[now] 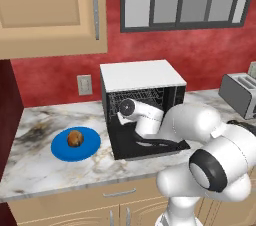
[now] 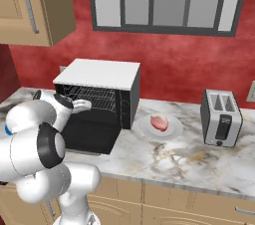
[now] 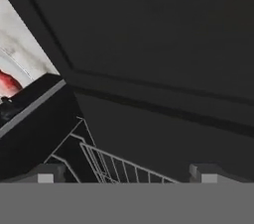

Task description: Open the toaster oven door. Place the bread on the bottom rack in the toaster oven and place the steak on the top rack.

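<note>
On the marble counter [image 2: 164, 157], the black white-topped toaster oven [image 2: 99, 74] stands open, jaws spread wide, empty.

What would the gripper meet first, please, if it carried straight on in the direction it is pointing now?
Most likely the open door of the toaster oven. The hand view looks along the open gripper down onto the lowered black door, with a wire rack just below its line. Depth is hard to judge, so the rack could be brushed first.

Black toaster oven [image 1: 145, 100], white top
</note>
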You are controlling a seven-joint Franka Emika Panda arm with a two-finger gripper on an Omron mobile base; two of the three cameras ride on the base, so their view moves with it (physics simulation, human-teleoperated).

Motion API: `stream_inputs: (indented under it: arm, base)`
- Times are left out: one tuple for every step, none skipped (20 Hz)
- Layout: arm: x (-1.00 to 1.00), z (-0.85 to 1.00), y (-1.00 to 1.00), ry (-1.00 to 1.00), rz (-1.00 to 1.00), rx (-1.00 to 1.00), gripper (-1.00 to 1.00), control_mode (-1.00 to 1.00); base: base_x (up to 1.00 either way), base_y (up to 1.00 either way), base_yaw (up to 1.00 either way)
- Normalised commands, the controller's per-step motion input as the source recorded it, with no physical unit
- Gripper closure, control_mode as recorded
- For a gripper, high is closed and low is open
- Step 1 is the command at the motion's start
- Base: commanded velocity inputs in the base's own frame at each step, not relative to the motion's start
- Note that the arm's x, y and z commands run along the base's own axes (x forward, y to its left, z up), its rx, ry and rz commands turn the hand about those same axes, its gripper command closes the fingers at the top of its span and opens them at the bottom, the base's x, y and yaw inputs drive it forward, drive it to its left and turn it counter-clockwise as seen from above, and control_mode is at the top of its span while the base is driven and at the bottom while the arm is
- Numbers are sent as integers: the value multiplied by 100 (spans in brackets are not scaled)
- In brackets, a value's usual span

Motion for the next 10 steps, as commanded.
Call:
stream_inputs:
  arm:
    - [81, 0, 44, 13, 17, -15, -100, -100]
    - [59, 0, 58, 5, 15, -18, -100, -100]
    - [64, 0, 41, 13, 15, -17, -100, -100]
    - [64, 0, 38, 7, 15, -16, -100, -100]
    - [49, 0, 31, 4, 14, -16, -100, -100]
    - [46, -4, 5, 5, 15, -15, -100, -100]
    - [33, 0, 0, 0, 13, -13, -100, -100]
    - [24, 0, 4, 0, 11, -13, -100, -100]
    - [28, -11, 6, 0, 11, -13, -100, -100]
    - [17, -6, 0, -5, 9, -12, -100, -100]
  base:
    - [0, 0, 0]
    - [0, 0, 0]
    - [0, 0, 0]
    - [0, 0, 0]
    - [0, 0, 0]
    - [0, 0, 0]
    - [0, 0, 0]
    - [0, 0, 0]
    - [0, 0, 0]
    - [0, 0, 0]
